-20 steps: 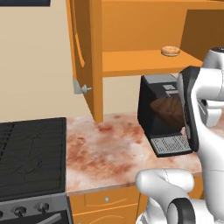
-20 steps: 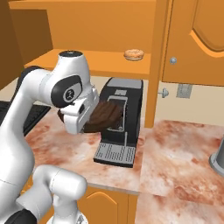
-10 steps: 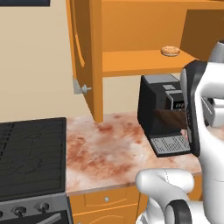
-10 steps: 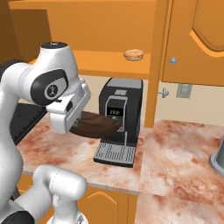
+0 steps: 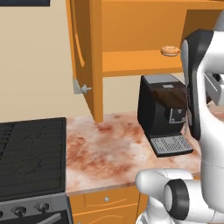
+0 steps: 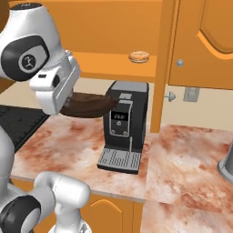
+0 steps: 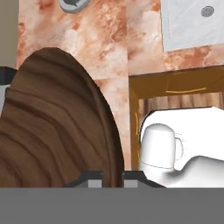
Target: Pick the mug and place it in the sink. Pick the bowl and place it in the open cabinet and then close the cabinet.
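Left base view: the wall cabinet (image 5: 131, 39) stands open, its door (image 5: 83, 57) swung out to the left w/ a silver knob (image 5: 86, 89) near the lower edge. A small tan pastry (image 5: 170, 50) sits on the cabinet shelf, far right. Below it a black coffee machine (image 5: 162, 111) stands on the mottled reddish counter (image 5: 100, 153). A black stove (image 5: 30, 157) is at the left. A sliver of the brown bowl (image 5: 173, 92) shows in front of the machine's top, beside the white arm (image 5: 205, 96).

Right base view: the gripper (image 6: 68, 102) is clamped on the bowl (image 6: 88, 105), which hangs in the air roughly level, just left of the coffee machine (image 6: 125, 125) and overlapping its upper front (above the counter (image 6: 182, 159), below the shelf). Pastry (image 6: 139, 57) on the shelf above. The other cabinet door (image 6: 205, 43) is at right, knob (image 6: 180, 63) on it. A grey object (image 6: 226, 161) is cut off at the right edge; cannot tell what it is.

Hand view: the bowl's (image 7: 57, 122) wood-grain surface looms at left, its rim pinched betw. the finger tips (image 7: 94, 176) at the bottom. A corner of the grey sink (image 7: 192, 22) w/ a round drain (image 7: 207, 11) is at top right.
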Controlling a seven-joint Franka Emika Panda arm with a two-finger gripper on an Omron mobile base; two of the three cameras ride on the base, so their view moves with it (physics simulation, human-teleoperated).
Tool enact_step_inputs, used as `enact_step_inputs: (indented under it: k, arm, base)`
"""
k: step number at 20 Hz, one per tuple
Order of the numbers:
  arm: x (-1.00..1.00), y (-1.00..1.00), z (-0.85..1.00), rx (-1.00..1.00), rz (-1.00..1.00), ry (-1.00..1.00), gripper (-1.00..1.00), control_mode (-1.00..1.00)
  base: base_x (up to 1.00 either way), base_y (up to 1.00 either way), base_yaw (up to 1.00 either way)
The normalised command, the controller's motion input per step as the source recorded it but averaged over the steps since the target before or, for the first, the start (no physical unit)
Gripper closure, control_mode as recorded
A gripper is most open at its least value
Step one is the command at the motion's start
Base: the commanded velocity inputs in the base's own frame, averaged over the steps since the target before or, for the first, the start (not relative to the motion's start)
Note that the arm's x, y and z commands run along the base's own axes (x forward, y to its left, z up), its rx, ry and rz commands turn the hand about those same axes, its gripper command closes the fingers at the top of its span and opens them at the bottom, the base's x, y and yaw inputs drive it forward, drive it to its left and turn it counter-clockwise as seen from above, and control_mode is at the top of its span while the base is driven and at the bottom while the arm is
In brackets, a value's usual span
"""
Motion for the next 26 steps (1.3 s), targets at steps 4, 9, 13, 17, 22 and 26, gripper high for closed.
enact_step_inputs:
  k: [4,9,13,17,22,26]
  arm:
    - [-0.31,0.14,0.62,-0.04,0.09,-0.33,1.00,-1.00]
    - [-0.30,0.12,0.33,0.00,0.04,-0.40,1.00,-1.00]
    - [-0.01,0.23,0.02,0.00,0.01,-0.34,1.00,-1.00]
    - [0.05,0.18,0.01,0.00,0.00,-0.23,1.00,-1.00]
    - [0.18,0.05,0.00,0.00,0.00,-0.09,1.00,-1.00]
    - [0.28,0.00,0.00,0.00,0.01,-0.08,1.00,-1.00]
  base:
    - [0.00,0.00,0.00]
    - [0.00,0.00,0.00]
    - [0.00,0.00,0.00]
    - [0.00,0.00,0.00]
    - [0.00,0.00,0.00]
    - [0.00,0.00,0.00]
